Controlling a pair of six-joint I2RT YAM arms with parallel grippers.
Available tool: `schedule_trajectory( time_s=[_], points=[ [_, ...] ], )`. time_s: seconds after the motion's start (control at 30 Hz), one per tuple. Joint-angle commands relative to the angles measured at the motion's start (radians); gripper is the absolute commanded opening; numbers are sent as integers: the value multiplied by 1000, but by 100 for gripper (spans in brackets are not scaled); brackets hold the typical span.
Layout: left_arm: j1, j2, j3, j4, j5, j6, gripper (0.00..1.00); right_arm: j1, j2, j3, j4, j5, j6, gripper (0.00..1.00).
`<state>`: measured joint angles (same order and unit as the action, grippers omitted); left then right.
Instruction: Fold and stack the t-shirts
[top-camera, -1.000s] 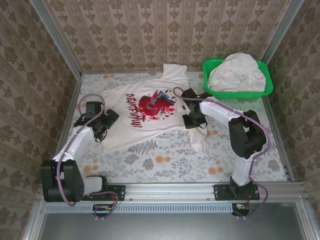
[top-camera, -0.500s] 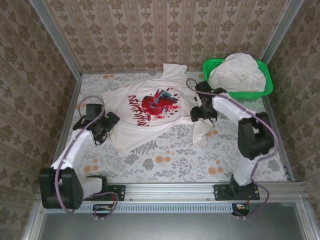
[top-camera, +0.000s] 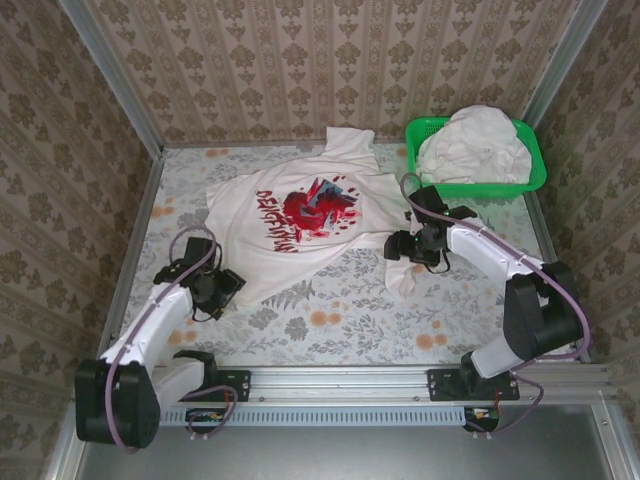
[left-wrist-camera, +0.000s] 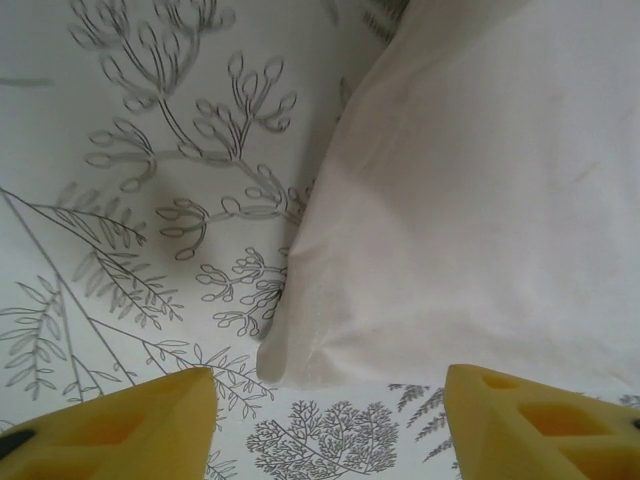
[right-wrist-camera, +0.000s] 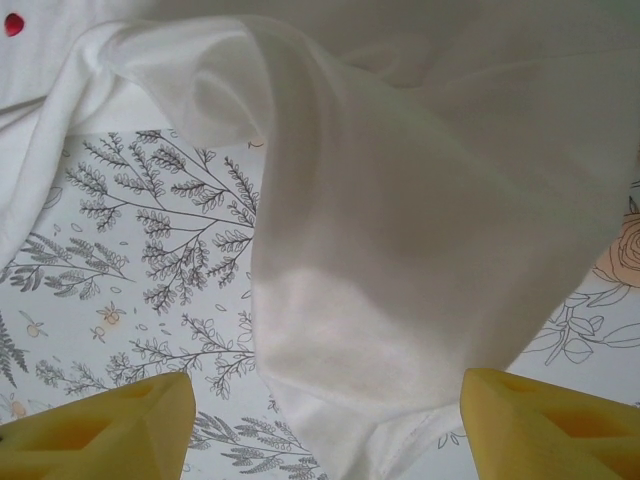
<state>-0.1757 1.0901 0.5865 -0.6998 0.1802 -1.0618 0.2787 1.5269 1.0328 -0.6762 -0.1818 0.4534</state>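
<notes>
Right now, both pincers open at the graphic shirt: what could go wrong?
1. The right pincer sits over a bunched flap of the graphic t-shirt; closing may grab several layers and fold crooked.
2. The left pincer lines up with only the shirt corner; it could slip off or miss.

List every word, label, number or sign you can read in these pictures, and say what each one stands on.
Red lettering on the chest of the white short-sleeved t-shirt spread on the table, beside its red, black and blue graphic: one tilted line of capitals, too small and blurred to read.
Green plastic basket: no label or number to be seen.
Both wrist views: no text.
</notes>
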Motion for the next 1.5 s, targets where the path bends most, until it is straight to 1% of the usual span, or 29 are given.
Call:
schedule_trajectory(
  time_s=[0.0, 0.13, 0.2, 0.27, 0.3, 0.33, 0.43, 0.5, 0.63, 0.7, 0.8, 0.93, 1.0, 1.07, 1.17, 1.27, 1.37, 1.47],
  points=[
    [-7, 80, 7, 32, 97, 18, 56, -17, 6, 17, 24, -24, 55, 70],
    [-18, 146, -6, 77, 143, 14, 44, -52, -14, 6, 21, -24, 85, 69],
    [-15, 164, -14, 87, 152, 10, 31, -73, -35, -6, 22, -21, 100, 69],
    [-4, 160, -14, 74, 149, 15, 10, -97, -63, -24, 20, -14, 109, 69],
    [4, 150, -10, 60, 142, 22, 3, -105, -76, -34, 14, -9, 113, 68],
    [14, 135, -3, 40, 133, 32, 0, -113, -93, -44, 11, -4, 117, 68],
    [61, 89, 22, -30, 119, 76, 0, -125, -128, -87, -1, 8, 130, 68],
    [103, 70, 39, -77, 119, 109, 0, -127, -181, -115, -3, 9, 142, 67],
    [180, 35, 94, -178, 75, 179, 0, -125, -224, -173, -6, -14, 153, 67],
    [216, 28, 110, -197, 70, 197, 0, -121, -248, -200, 1, -35, 144, 67],
    [264, 20, 121, -221, 56, 205, 0, -88, -278, -227, 19, -56, 109, 66],
    [294, 9, 124, -211, 55, 202, 0, -18, -283, -259, 69, -56, 82, 64],
    [298, 21, 124, -199, 65, 202, 0, -2, -263, -286, 104, -38, 94, 59],
    [301, 30, 122, -196, 64, 203, 0, -2, -241, -295, 116, -13, 99, 52],
    [303, 33, 119, -195, 49, 205, 0, -9, -210, -284, 102, 19, 88, 48],
    [306, 31, 110, -183, 51, 202, 0, -16, -189, -284, 112, 13, 90, 46],
    [308, 33, 94, -155, 68, 187, 0, -19, -168, -286, 165, -10, 100, 44],
    [306, 33, 82, -136, 76, 174, 0, -21, -110, -281, 188, -30, 98, 44]
  ],
)
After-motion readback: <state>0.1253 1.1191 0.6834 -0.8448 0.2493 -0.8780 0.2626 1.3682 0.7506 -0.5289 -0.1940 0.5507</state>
